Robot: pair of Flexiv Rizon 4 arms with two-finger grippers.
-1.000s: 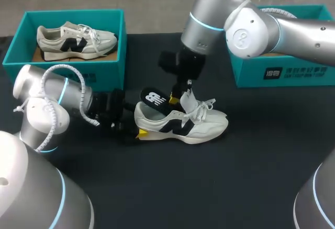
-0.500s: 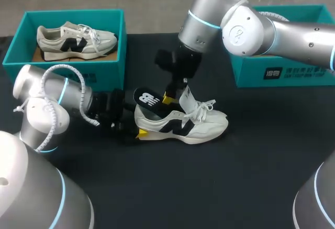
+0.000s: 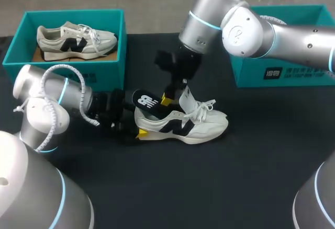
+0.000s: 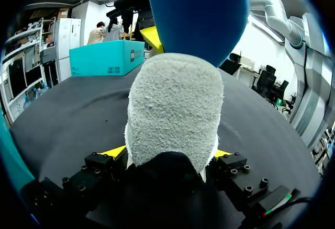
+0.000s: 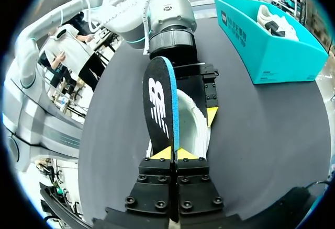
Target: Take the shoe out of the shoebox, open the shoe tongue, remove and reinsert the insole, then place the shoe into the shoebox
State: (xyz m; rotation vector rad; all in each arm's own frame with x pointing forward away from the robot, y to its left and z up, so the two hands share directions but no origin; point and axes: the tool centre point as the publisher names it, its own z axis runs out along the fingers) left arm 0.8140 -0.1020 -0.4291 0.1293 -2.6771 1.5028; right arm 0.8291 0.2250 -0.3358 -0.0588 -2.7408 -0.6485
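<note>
Two-handed: holding a white-and-grey mesh sneaker (image 3: pixel 180 123) and its black foam insole (image 3: pixel 145 102) at frame centre.
Clamping the left gripper (image 4: pixel 167 153) on the sneaker's heel from both sides, low on the black table (image 3: pixel 235 187); pinching the right gripper (image 5: pixel 174 153) tight on the insole's near end, holding it slanted above the heel opening, blue underside showing; leaving the teal cardboard shoebox (image 3: pixel 277 72) at upper right well apart.

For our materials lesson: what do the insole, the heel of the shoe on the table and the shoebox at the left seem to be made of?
Insole: probably foam, its blue edge thick, under a matte black fabric top. Shoe, at the heel: fuzzy grey nap, likely suede. Shoebox: matte teal, thin flat walls, likely cardboard.
</note>
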